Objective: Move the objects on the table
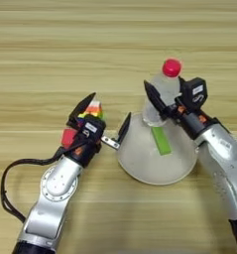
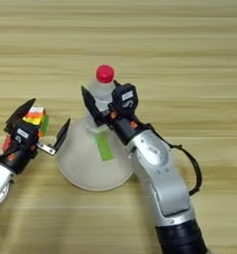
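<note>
The clear bottle (image 1: 162, 94) with its red cap (image 1: 171, 67) stands upright over the far rim of the cream plate (image 1: 145, 166). My right gripper (image 1: 160, 95) is shut on the bottle's body, one black finger showing on its left side. A flat green block (image 1: 161, 140) lies on the plate. My left gripper (image 1: 111, 105) is open, with one finger by the plate's left rim and the other over the striped puzzle cube (image 1: 93, 110). The small red cube (image 1: 68, 138) sits left of the left wrist, partly hidden by it.
The light wood table (image 1: 115, 44) runs wide behind the things. A black cable (image 1: 11, 173) loops out from my left arm at the near left. My right forearm (image 2: 157, 173) crosses the near right part of the table.
</note>
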